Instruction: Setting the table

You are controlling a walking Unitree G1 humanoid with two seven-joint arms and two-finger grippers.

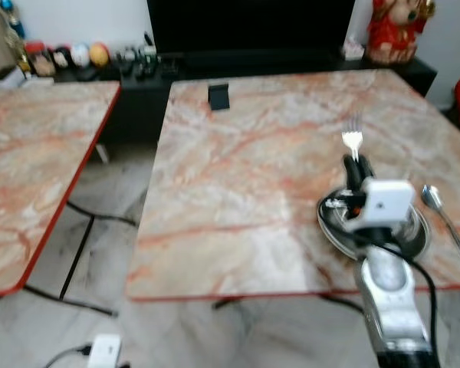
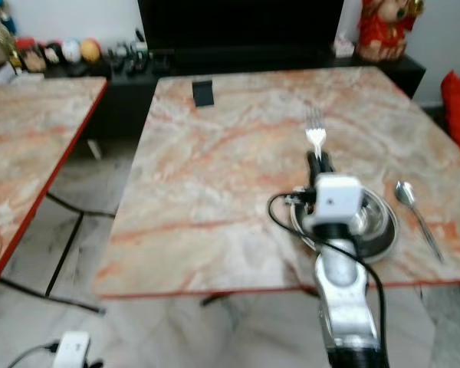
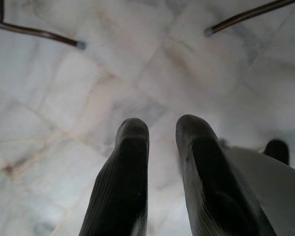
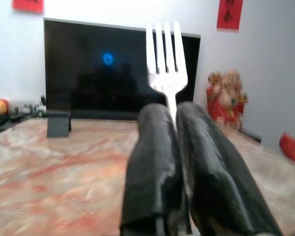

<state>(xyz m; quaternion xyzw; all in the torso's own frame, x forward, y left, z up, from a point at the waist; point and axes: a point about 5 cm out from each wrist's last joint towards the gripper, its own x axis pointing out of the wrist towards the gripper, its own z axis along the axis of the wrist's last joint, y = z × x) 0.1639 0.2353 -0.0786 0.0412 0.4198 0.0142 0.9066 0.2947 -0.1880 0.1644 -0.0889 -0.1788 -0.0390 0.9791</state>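
Right end effector (image 4: pixel 174 118): black fingers clenched on shiny silver metal fork (image 4: pixel 165 54), four tines upward, above round steel plate (image 2: pixel 372 222) on pink-veined marble bench (image 2: pixel 215 192). Silver spoon (image 2: pixel 414 211) beside plate. Left end effector (image 3: pixel 160 132): parted, over floor.

The tabletop (image 1: pixel 238 192) lies bare across its left and middle, open to a reaching gripper. At its right, a metal plate (image 1: pixel 414 238) sits near the front edge with a spoon (image 1: pixel 442 215) just beside it. A small black stand (image 1: pixel 219 96) occupies the far edge.
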